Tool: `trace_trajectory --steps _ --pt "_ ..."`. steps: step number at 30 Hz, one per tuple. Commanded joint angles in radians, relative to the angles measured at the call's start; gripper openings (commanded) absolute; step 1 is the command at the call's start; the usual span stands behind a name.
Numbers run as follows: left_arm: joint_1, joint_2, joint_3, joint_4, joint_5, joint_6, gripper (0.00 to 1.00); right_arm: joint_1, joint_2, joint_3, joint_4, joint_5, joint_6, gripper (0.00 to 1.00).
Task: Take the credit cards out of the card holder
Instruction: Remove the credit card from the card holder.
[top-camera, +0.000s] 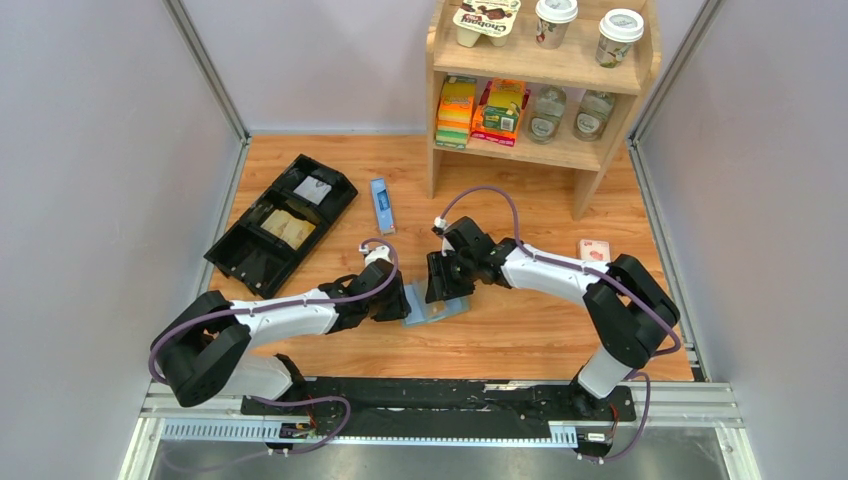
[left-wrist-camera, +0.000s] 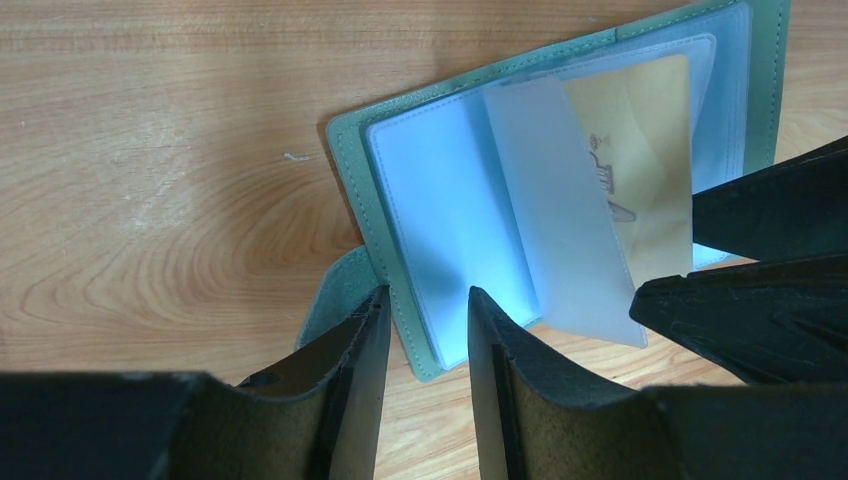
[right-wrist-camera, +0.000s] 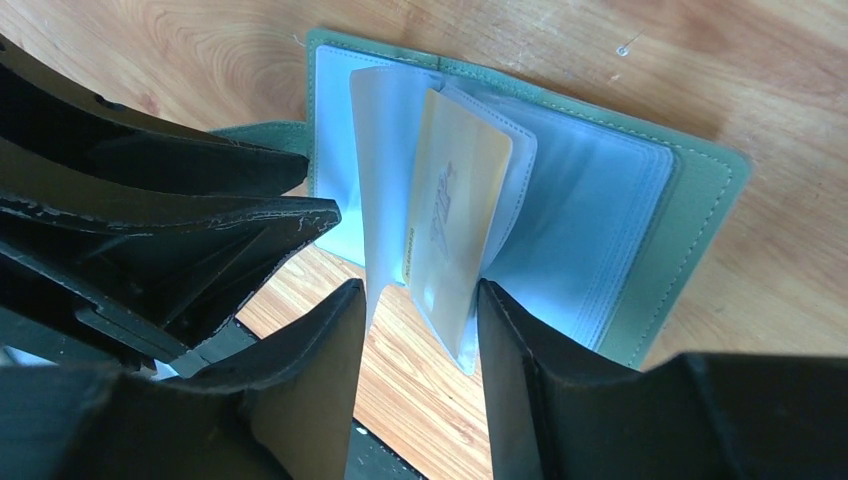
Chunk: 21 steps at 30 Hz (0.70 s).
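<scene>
The card holder (top-camera: 445, 308) lies open on the wooden table between both grippers, sage green outside (right-wrist-camera: 700, 230) with pale blue-grey pocket pages. A golden credit card (right-wrist-camera: 455, 190) sits in a pocket page that stands up from the spine; it also shows in the left wrist view (left-wrist-camera: 640, 150). My right gripper (right-wrist-camera: 420, 300) is open, its fingers either side of that raised page and a clear page beside it. My left gripper (left-wrist-camera: 428, 300) is open, its tips astride the holder's near left corner (left-wrist-camera: 350, 170). From above the left gripper (top-camera: 400, 300) and the right gripper (top-camera: 440, 285) nearly meet.
A black compartmented tray (top-camera: 250, 262) lies at the back left with tan flat items (top-camera: 288, 228) in one compartment. A long narrow blue box (top-camera: 381, 204) lies behind the holder. A wooden shelf (top-camera: 540, 150) with cups, bottles and packets stands at the back; a small pink box (top-camera: 594, 250) lies right.
</scene>
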Motion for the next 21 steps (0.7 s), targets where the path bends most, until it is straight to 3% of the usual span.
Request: trace_trajectory --steps 1,13,17,21 --pt "-0.012 0.012 -0.021 -0.010 0.014 -0.025 0.42 -0.009 -0.044 -0.010 0.043 0.002 -0.013 0.45" --pt "-0.012 -0.040 -0.026 -0.027 -0.017 -0.026 0.42 -0.014 -0.010 -0.017 0.015 0.086 -0.054 0.20" --pt "-0.012 -0.077 -0.030 -0.018 -0.026 -0.022 0.42 -0.012 -0.016 -0.016 0.020 0.066 -0.057 0.20" --pt "-0.012 -0.072 -0.030 -0.018 -0.031 -0.022 0.43 -0.014 -0.037 -0.010 0.021 0.031 -0.059 0.31"
